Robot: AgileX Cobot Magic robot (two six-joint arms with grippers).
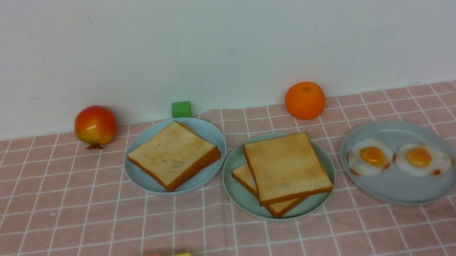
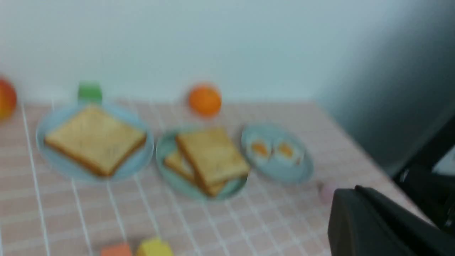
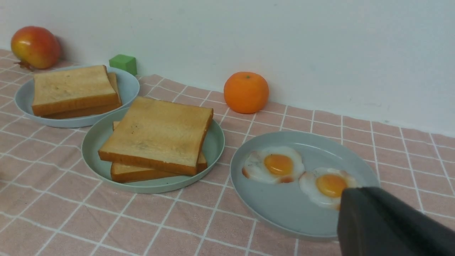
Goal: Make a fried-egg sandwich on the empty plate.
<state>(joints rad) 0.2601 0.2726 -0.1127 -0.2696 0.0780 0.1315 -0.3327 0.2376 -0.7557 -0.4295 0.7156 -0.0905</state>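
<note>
Covering the table: pink checked cloth (image 1: 49,239).

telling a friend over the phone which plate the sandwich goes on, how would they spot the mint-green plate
Three plates sit in a row across the pink checked cloth; take the middle one, just in front of the orange. That mint-green plate is round and carries two stacked toast slices. The pale-blue plate to its left is bluer, while the oval plate on its right holds two fried eggs.
</note>
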